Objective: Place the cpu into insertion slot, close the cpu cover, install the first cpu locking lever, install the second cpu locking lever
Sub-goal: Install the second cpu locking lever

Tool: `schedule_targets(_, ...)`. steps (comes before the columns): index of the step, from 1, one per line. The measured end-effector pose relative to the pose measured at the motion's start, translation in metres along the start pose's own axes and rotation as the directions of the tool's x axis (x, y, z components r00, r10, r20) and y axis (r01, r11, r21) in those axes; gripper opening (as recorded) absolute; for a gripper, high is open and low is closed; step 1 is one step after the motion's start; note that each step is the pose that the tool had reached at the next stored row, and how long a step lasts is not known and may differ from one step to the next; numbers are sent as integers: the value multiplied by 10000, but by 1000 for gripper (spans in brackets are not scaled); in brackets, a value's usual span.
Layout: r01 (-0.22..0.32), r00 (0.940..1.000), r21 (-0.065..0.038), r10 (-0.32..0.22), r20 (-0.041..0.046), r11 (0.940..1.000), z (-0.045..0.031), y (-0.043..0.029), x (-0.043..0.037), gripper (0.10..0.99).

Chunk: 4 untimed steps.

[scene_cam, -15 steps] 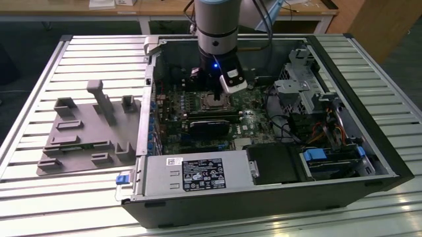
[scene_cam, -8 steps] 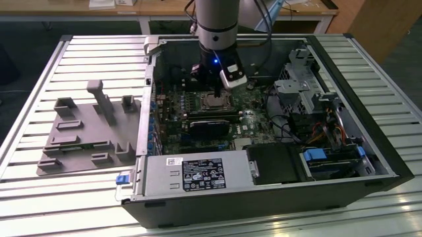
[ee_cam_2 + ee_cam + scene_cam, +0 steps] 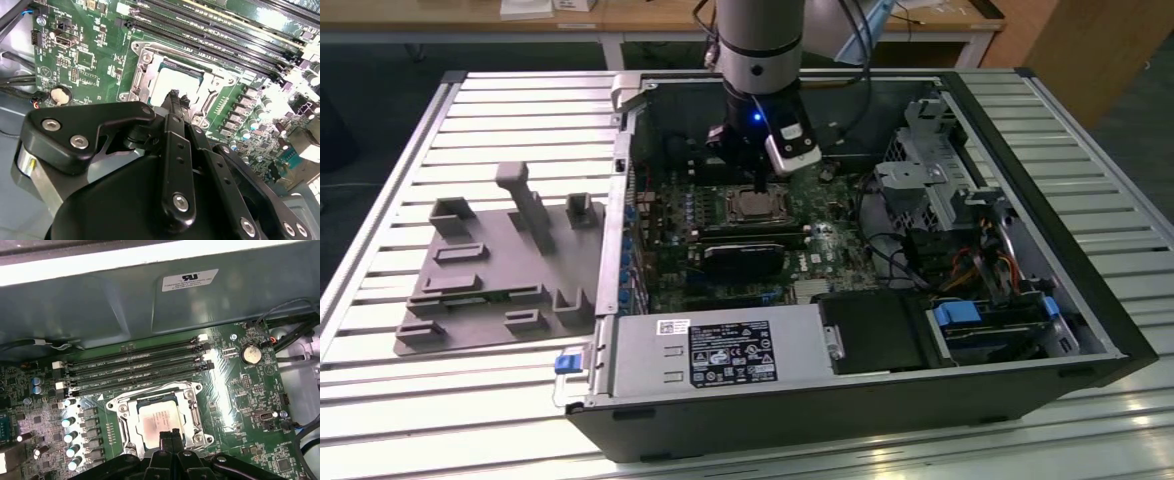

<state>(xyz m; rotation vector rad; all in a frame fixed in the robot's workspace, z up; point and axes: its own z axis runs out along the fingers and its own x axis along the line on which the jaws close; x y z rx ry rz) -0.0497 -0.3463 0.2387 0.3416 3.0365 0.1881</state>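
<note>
The cpu (image 3: 159, 421) lies flat in its socket on the motherboard (image 3: 240, 390), low in the middle of the first wrist view, its pale metal top showing through the square window of the cpu cover (image 3: 194, 412), which lies down flat around it. In the second wrist view the cpu (image 3: 172, 82) sits just above the middle of the frame, framed by the cover (image 3: 142, 75) in the same way. In the exterior view the cpu (image 3: 754, 206) shows as a small light square near the middle of the frame, inside the open computer case (image 3: 854, 400). The end effector (image 3: 170, 436) stands right over the cpu's near edge; its two narrow black fingertips (image 3: 165, 437) are pressed together, closed with nothing between them, and whether they touch the chip cannot be told. In the second wrist view the end effector (image 3: 173, 95) points down at the cpu from the lower half of the frame, and in the exterior view it (image 3: 763, 185) hangs from the arm (image 3: 758, 40) at the top centre. Rows of memory slots (image 3: 137, 372) run just beyond the socket. A power supply (image 3: 720, 355) sits at the case's lower edge in the exterior view, and a grey fixture (image 3: 500, 270) lies on the slatted surface (image 3: 454, 400) at the left of that frame.
</note>
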Motion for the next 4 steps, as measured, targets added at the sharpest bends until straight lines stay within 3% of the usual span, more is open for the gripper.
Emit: schedule_targets(4,0,10000,6,0,0,10000,-1,0,0,102)
